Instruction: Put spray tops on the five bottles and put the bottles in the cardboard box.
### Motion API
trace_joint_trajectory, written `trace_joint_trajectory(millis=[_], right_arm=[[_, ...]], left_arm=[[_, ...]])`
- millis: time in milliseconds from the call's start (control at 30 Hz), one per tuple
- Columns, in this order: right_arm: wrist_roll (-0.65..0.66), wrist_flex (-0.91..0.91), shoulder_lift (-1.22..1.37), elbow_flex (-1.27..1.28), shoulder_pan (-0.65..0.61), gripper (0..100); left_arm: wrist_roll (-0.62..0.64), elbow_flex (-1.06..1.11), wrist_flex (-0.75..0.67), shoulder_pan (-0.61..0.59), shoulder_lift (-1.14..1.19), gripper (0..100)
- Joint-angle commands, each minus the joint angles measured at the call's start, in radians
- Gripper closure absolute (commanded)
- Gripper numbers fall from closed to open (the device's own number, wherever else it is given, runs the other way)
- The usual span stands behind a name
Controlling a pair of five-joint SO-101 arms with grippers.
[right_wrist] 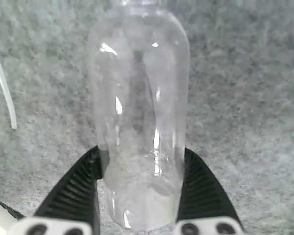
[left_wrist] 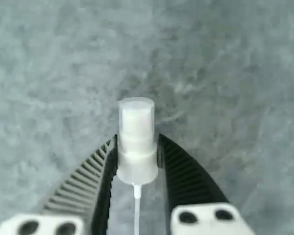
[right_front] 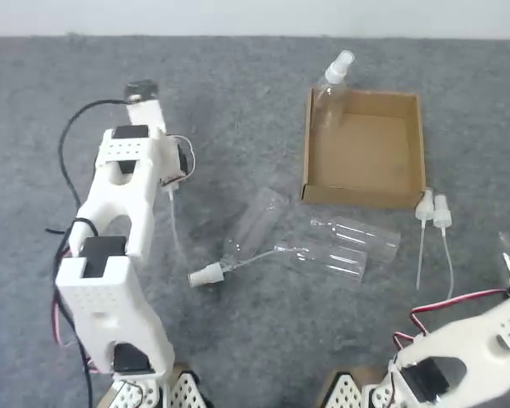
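Desk: grey, carpet-like surface. The cardboard box sits right of centre toward the far side, open side up. The left arm stretches along the left side. The right arm is at the near right corner.

The high view gives the layout.
- A capped bottle leans in the box's far left corner with its spray top on.
- Three bare bottles lie on the desk on the near side of the box: a slanted bottle, a farther bottle and a nearer bottle.
- A loose spray top lies by the slanted bottle's near end.
- An inner top and an outer top lie side by side just off the box's near right corner, tubes pointing to the near edge.

The wrist views give the grips.
- Left gripper: its fingers are closed on the held spray top at the collar. The head pokes past the fingertips and the thin tube runs back between the fingers.
- Right gripper: its fingers clamp the held bottle near its base, with the clear body reaching past the fingertips. The neck is cut off by the frame, so whether it is capped cannot be told.
- A thin tube lies on the desk beside the held bottle.
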Motion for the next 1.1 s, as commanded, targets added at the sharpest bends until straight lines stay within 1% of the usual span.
trace_joint_trajectory(millis=[0,167,267,333,400,533,633,700,800,900,1067], right_arm=[[-0.002,0.015,-0.104,-0.051,-0.010,98.8],[-0.008,0.015,-0.104,-0.051,-0.016,98.8],[-0.008,0.013,-0.104,-0.051,-0.018,98.8],[-0.009,0.012,-0.101,-0.052,-0.019,98.8],[-0.026,-0.018,-0.097,-0.052,-0.019,98.8],[-0.135,-0.117,-0.096,-0.052,-0.025,98.8],[-0.150,-0.134,-0.096,-0.052,-0.053,98.7],[-0.153,-0.131,-0.096,-0.051,-0.068,97.0],[-0.157,-0.131,-0.094,-0.051,-0.070,90.2],[-0.153,-0.131,-0.094,-0.040,-0.067,85.7],[-0.147,-0.133,-0.096,0.005,-0.093,82.4]], left_arm=[[-0.273,-0.047,0.069,0.006,-0.026,97],[-0.509,-0.067,0.207,0.008,-0.115,99],[-0.612,-0.051,0.287,0.018,-0.204,99],[-0.655,-0.015,0.319,0.035,-0.250,99],[-0.664,0.082,0.285,0.064,-0.281,99],[-0.660,0.344,0.089,0.138,-0.325,99],[-0.617,0.479,-0.023,0.172,-0.370,99],[-0.600,0.509,-0.035,0.175,-0.394,96],[-0.601,0.515,-0.034,0.166,-0.422,90],[-0.612,0.495,-0.006,0.167,-0.437,89],[-0.611,0.398,0.041,0.167,-0.433,88]])
